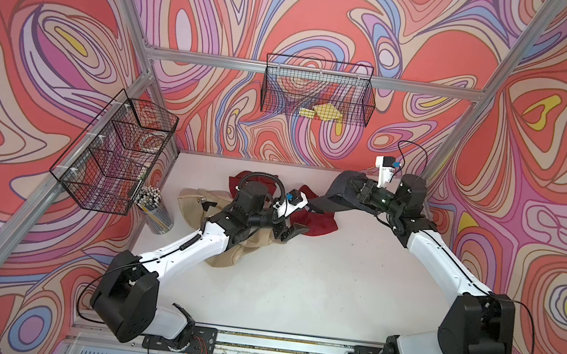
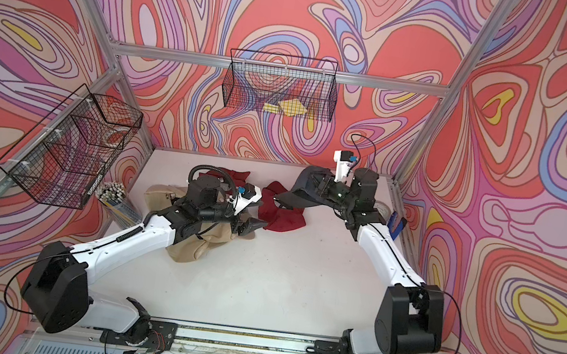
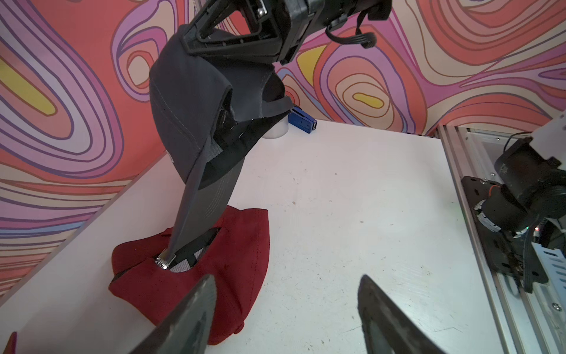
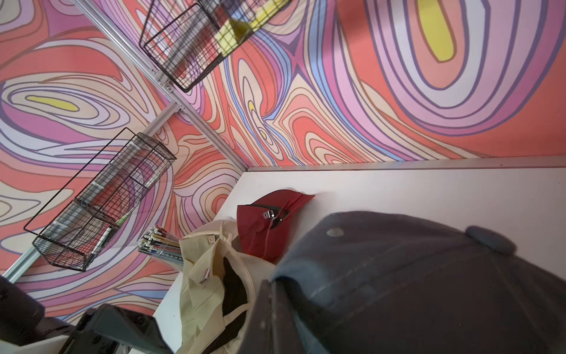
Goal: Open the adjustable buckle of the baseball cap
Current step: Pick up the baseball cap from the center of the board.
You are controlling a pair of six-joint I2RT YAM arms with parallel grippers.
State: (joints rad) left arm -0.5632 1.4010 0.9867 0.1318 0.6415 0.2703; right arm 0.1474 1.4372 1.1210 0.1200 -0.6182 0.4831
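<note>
Right gripper (image 1: 356,190) clamped on grey cap (image 3: 190,101), held up off table (image 1: 337,267) at 1 o'clock. Brim points down at red cap (image 3: 239,260), 12 o'clock. Left gripper (image 3: 287,277) wide apart, empty, just beside red cap.

left pincer (image 1: 292,234) — jaws apart, raised | right pincer (image 1: 352,187) — clamped, aloft
</note>
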